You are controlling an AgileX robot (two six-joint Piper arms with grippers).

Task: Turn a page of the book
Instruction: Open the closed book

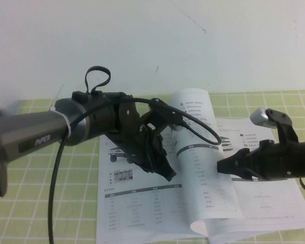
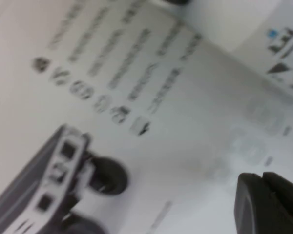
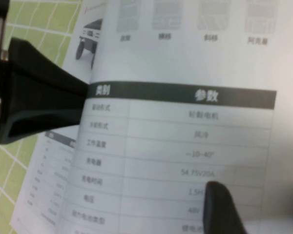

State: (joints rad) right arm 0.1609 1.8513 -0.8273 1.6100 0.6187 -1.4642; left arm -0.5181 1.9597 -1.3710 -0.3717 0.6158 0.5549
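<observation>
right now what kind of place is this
Probably a robot test bench: a table with a green checked cloth against a bare white wall, with an open book under the left hand and the right hand.

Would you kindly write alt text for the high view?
A page of the open book stands lifted mid-turn on a green tiled table. The left gripper hovers over the left-hand sheet; the right gripper reaches the raised leaf's edge.

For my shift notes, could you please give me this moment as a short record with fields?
surface: green checked table
book: open, lying flat
page: lifted, standing arched mid-turn
left gripper: above the book's left page, beside the raised page
right gripper: at the raised page's right face, one finger passing behind the page edge
</observation>
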